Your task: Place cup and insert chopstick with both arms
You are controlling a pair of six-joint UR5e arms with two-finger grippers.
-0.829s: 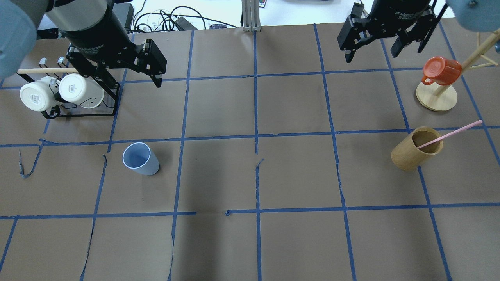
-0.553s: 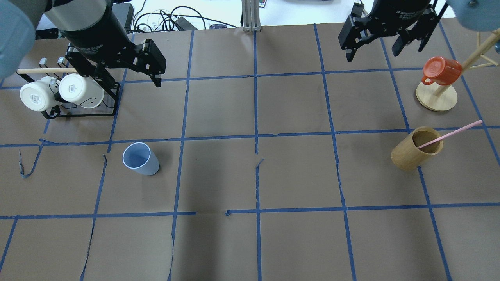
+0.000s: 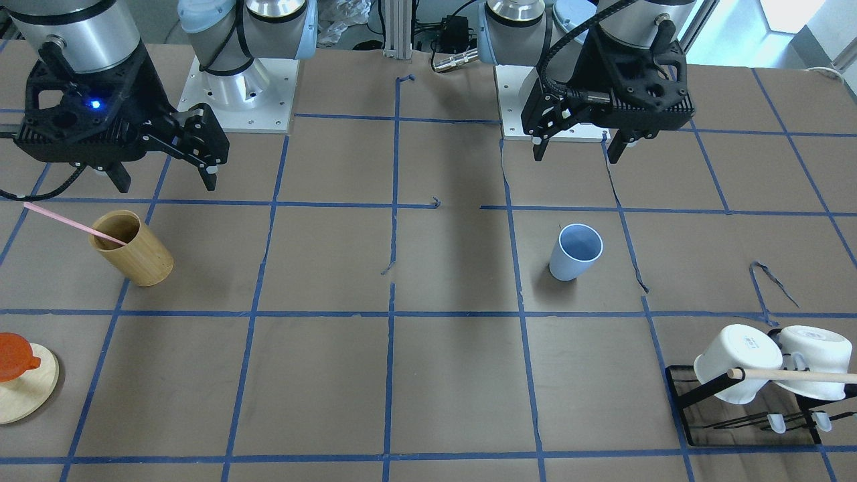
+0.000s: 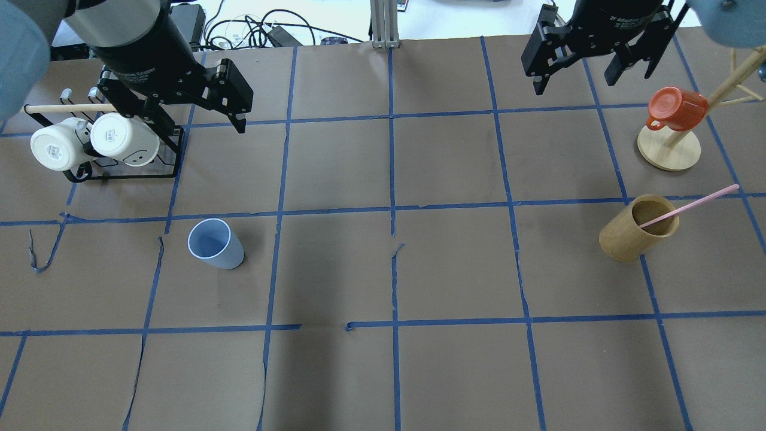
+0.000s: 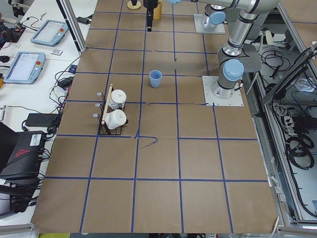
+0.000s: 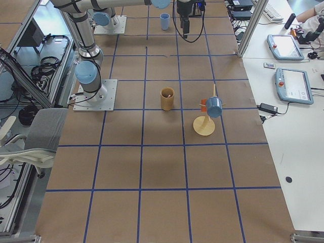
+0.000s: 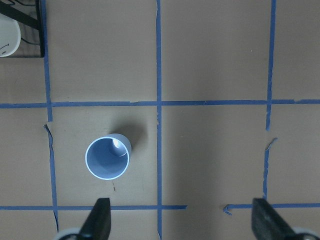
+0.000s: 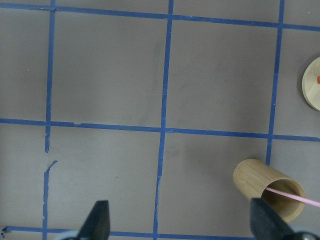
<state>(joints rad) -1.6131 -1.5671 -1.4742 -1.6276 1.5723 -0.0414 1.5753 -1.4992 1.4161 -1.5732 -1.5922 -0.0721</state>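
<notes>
The light-blue cup [image 4: 215, 244] stands upright on the brown table, left of centre; it also shows in the front view [image 3: 574, 252] and the left wrist view [image 7: 107, 158]. The pink chopstick [image 4: 688, 206] leans in a tan bamboo cup [image 4: 637, 227] at the right; the right wrist view shows the chopstick [image 8: 295, 196] too. My left gripper [image 4: 191, 120] is open and empty, high above the table, with the blue cup ahead of it. My right gripper [image 4: 577, 84] is open and empty, high, to the side of the bamboo cup [image 8: 269, 189].
A black rack [image 4: 119, 173] with two white mugs [image 4: 96, 143] and a pale wooden rod stands at the far left. A red mug [image 4: 676, 109] hangs on a wooden mug tree [image 4: 668, 149] at the far right. Blue tape lines grid the table.
Both grippers have barely moved in the overhead view. The cup, the chopstick and the bamboo cup have not moved.
</notes>
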